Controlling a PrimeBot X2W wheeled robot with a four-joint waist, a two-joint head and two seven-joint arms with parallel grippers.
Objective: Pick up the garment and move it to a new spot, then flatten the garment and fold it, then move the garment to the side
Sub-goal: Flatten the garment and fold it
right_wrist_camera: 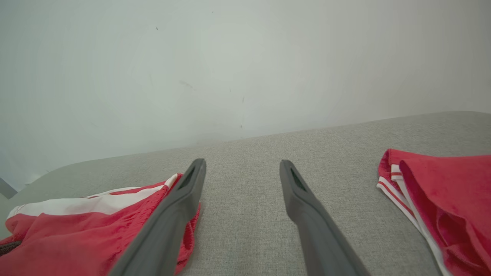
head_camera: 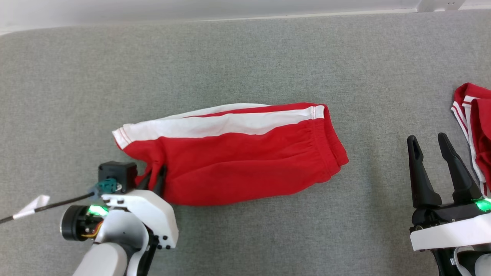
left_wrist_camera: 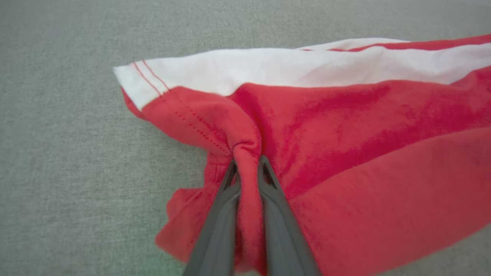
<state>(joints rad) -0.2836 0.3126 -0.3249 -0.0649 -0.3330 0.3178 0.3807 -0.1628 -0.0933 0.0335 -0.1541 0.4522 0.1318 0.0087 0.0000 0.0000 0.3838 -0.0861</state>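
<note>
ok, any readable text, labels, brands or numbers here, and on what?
None readable.
The red shorts carry a white stripe and stitching, no print.
The second red garment at the right shows stripes, no lettering.
The white tag on the cable near the left tool looks blank.

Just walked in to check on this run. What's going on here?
The left claw is shut on a bunched fold at one end of the red garment, which lies across the grey surface with its white stripe along the far side. The right claw is open and empty, off to the right. A second red garment lies beside it.
</note>
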